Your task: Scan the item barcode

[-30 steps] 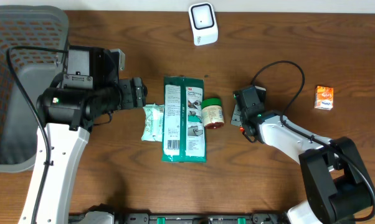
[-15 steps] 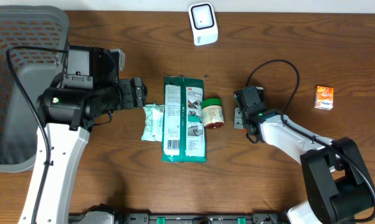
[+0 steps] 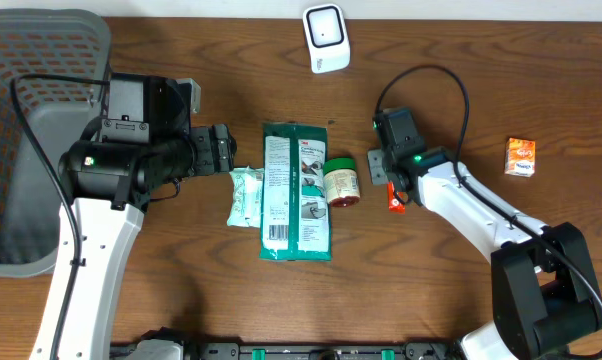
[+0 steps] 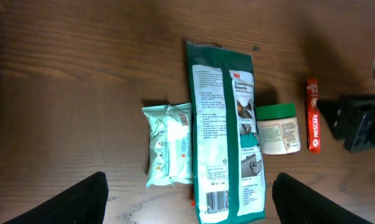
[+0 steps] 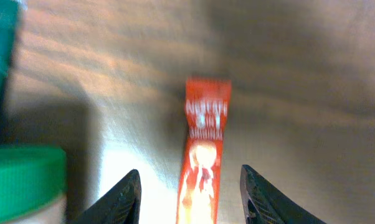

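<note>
Right gripper (image 3: 379, 168), seen from overhead, hangs just to the right of the green-lidded jar (image 3: 341, 181) and over the red Nescafe stick (image 3: 396, 202). Only the stick's lower end shows from under the arm, and from this height I cannot tell how the jaws stand. The left gripper (image 3: 224, 150) hovers by the upper end of the wipes pack (image 3: 247, 195), which lies against the long green 3M pack (image 3: 297, 190). The white scanner (image 3: 326, 38) stands at the far edge of the table (image 3: 181, 300), well apart from the stick. An orange box (image 3: 521, 157) lies off to the right and a grey basket (image 3: 41, 60) sits at the left.

From the left wrist, that arm's fingers (image 4: 81, 199) stand wide apart with nothing gripped. Below them the wipes, the green pack, the jar and the stick (image 4: 313, 115) lie in a row. The stick lies flat, just beside the jar but not touching it, with the dark right gripper on its other side.

From the right wrist, the picture is blurred. The fingers (image 5: 122, 196) are parted, and the stick (image 5: 203, 149) lies on the wood, running into the gap between them and touching neither. The jar's green lid shows at the lower left.
</note>
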